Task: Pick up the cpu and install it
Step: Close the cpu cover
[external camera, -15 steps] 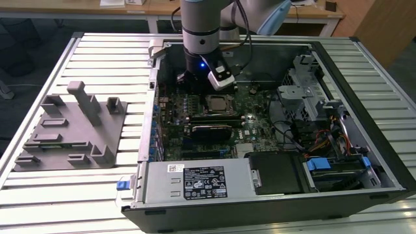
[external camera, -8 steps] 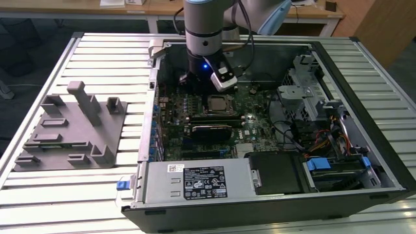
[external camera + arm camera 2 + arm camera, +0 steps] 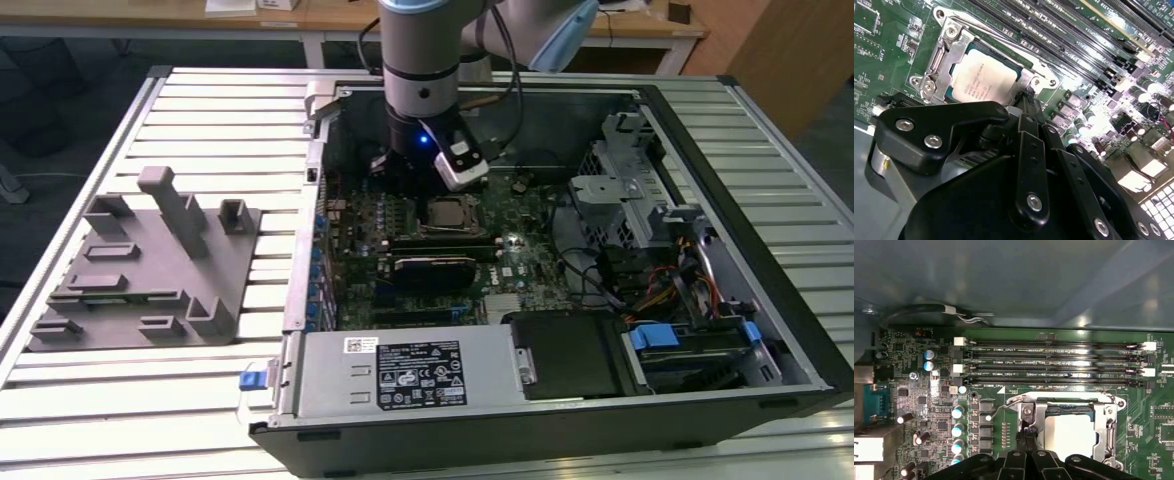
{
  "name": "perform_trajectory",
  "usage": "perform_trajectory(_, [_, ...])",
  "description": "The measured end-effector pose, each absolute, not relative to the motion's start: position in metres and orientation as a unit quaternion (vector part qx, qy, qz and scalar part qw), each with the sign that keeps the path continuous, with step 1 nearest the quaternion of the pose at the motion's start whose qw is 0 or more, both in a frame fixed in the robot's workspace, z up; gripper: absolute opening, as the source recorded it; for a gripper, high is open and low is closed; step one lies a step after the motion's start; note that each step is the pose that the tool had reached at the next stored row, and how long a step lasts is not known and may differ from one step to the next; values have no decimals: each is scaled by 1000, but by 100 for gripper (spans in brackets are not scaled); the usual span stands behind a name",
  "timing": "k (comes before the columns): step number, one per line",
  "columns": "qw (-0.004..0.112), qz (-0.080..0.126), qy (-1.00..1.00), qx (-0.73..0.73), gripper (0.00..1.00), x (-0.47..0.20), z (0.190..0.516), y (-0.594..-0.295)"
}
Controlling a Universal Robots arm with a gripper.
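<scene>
Slatted metal table (image 3: 214, 110): grey plastic block with upright posts (image 3: 147, 270) is set on it at the exterior view's left, well apart from the work. Open computer case (image 3: 534, 432): laid on the same table beside the block, with the green motherboard (image 3: 527, 235) exposed inside. Silver power supply box (image 3: 400, 375): seated along the near edge of the case. Black ribbed module (image 3: 434, 270): mounted on the board between the power supply and the processor socket. Robot arm (image 3: 424, 70): lowered from above into the far half of the case. Gripper (image 3: 1026, 434): seen in both wrist views with its black fingers (image 3: 1026, 150) drawn narrow, tips brought together at the edge of the socket's metal frame (image 3: 1106, 425), beside a corner screw; whether the thin wire lever is pinched cannot be told. The cpu (image 3: 451, 212): found lying flat in the socket, pale silver top up, bordered by the metal frame, just beside the fingertips and not carried by them. Row of long memory slots (image 3: 1054, 365): run parallel to one side of the socket. Metal drive cage (image 3: 621, 190) and bundled cables (image 3: 654, 290): housed at the exterior view's right.
</scene>
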State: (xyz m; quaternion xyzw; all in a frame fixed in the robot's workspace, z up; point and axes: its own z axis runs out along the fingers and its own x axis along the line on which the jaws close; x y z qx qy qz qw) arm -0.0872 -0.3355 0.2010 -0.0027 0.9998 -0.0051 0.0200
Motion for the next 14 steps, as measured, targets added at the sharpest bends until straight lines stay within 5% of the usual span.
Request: perform_trajectory(14, [20, -5, 1000, -3, 11, -79, 200, -336])
